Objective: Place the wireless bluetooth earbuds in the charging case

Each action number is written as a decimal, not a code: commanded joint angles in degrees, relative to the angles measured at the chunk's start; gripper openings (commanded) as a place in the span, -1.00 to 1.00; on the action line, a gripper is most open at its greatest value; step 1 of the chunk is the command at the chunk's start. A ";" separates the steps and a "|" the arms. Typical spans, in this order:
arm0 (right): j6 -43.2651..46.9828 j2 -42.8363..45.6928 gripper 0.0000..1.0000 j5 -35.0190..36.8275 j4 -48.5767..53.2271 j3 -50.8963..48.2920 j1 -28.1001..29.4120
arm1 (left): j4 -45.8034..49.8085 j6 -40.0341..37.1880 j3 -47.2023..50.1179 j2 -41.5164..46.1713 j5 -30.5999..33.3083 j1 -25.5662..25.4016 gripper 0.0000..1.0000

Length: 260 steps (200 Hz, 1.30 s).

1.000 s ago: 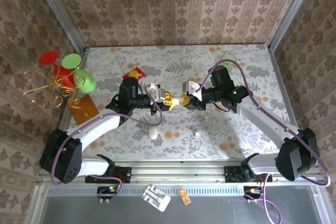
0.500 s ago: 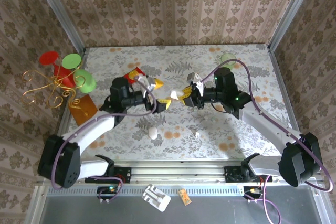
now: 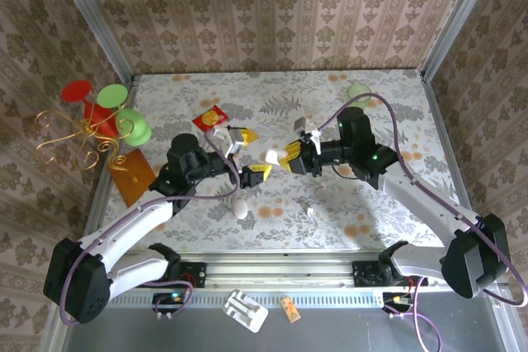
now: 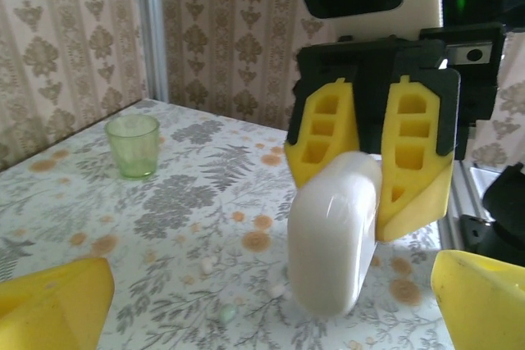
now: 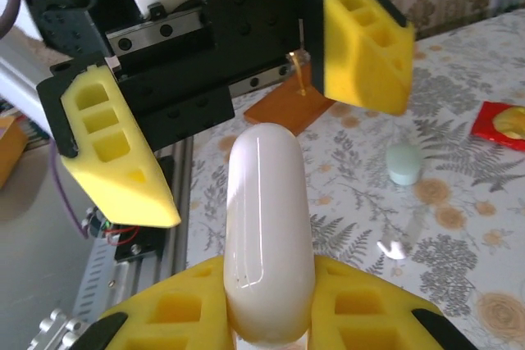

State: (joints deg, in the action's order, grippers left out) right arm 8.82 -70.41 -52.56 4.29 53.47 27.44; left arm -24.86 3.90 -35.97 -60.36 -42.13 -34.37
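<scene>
charging case [image 3: 271, 157]: white and rounded, held clear above the counter [image 3: 429, 121], midway between the two wrists
Right jaws: pinching the case, one yellow finger [image 4: 414, 153] pressed to each flat side; the case's free end sticks out past the fingertips
Left jaws: spread wide, fingers [image 5: 115, 161] well apart, facing the case's free end without touching it
Right arm [image 3: 412, 194]: stretched from its base in toward mid-counter, wrist aimed left
Left arm [image 3: 132, 220]: stretched up and to the right, wrist aimed at the right one
Counter: white egg-shaped oval [image 3: 240, 208] lies nearer the bases than the left jaws; green cup [image 3: 359, 92] stands at the far right
</scene>
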 commanded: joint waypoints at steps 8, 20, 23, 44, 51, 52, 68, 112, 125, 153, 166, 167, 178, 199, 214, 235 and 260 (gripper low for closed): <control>5.27 0.82 -0.94 -2.69 7.04 4.21 1.82 | -1.74 1.96 -0.04 -0.04 -2.24 -1.83 1.00; 5.42 0.87 -0.94 -2.39 7.08 4.61 1.99 | -1.89 2.42 -0.74 -0.70 -3.82 -2.05 0.97; 5.42 0.93 -0.94 -2.38 7.00 4.64 1.92 | -1.94 2.43 -0.83 -0.80 -4.10 -2.16 0.93; 5.05 1.71 -0.97 -2.62 4.73 4.17 1.91 | -2.63 2.58 -1.28 -0.99 -5.73 -2.53 0.66; 4.91 1.98 -0.99 -2.72 4.06 3.97 1.91 | -2.94 2.81 -1.30 -0.82 -6.08 -2.52 0.64; 4.94 2.01 -1.00 -2.73 4.01 3.95 1.96 | -3.10 2.88 -1.26 -0.82 -6.10 -2.53 0.63; 5.28 2.32 -1.00 -2.71 3.69 3.84 1.91 | -4.46 3.00 -1.11 -0.65 -7.32 -2.54 0.48; 5.30 2.98 -1.00 -2.81 4.16 3.29 1.94 | -6.52 4.20 -1.21 -1.25 -9.68 -2.59 -0.09; 4.74 3.22 -1.00 -3.07 3.50 2.94 1.94 | -5.85 4.19 -1.43 -1.17 -10.07 -2.58 -0.10; 4.11 3.53 -1.00 -4.05 1.80 1.82 1.92 | -5.14 3.67 -1.38 -0.90 -10.49 -2.77 -0.28; 4.01 3.28 -1.00 -4.13 1.85 1.82 1.98 | -4.98 3.48 -1.54 -1.16 -10.64 -3.00 -0.35; 4.01 3.27 -1.00 -4.18 1.90 1.81 1.93 | -4.95 3.44 -1.55 -1.16 -10.67 -3.04 -0.36; 4.56 3.09 -1.00 -4.43 2.47 1.94 1.96 | -4.83 3.36 -1.73 -1.62 -10.79 -3.09 -0.35; 5.84 2.91 -1.00 -5.15 3.53 1.99 1.96 | -5.17 3.90 -2.26 -2.47 -10.78 -3.24 -0.28; 6.23 2.96 -1.00 -5.18 3.78 1.82 1.92 | -5.76 4.29 -2.44 -2.83 -10.78 -3.20 -0.29; 6.99 2.84 -1.00 -5.06 4.61 1.73 1.92 | -5.81 4.29 -2.78 -2.97 -10.71 -3.25 -0.28; 7.93 2.41 -1.00 -4.37 5.53 1.68 1.92 | -5.72 4.45 -2.97 -2.93 -10.77 -3.25 -0.21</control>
State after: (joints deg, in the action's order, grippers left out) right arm 14.81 -68.20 -54.92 8.08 55.77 29.19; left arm -29.21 7.57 -36.91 -63.16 -52.29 -37.52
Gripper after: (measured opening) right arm 0.198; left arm 0.371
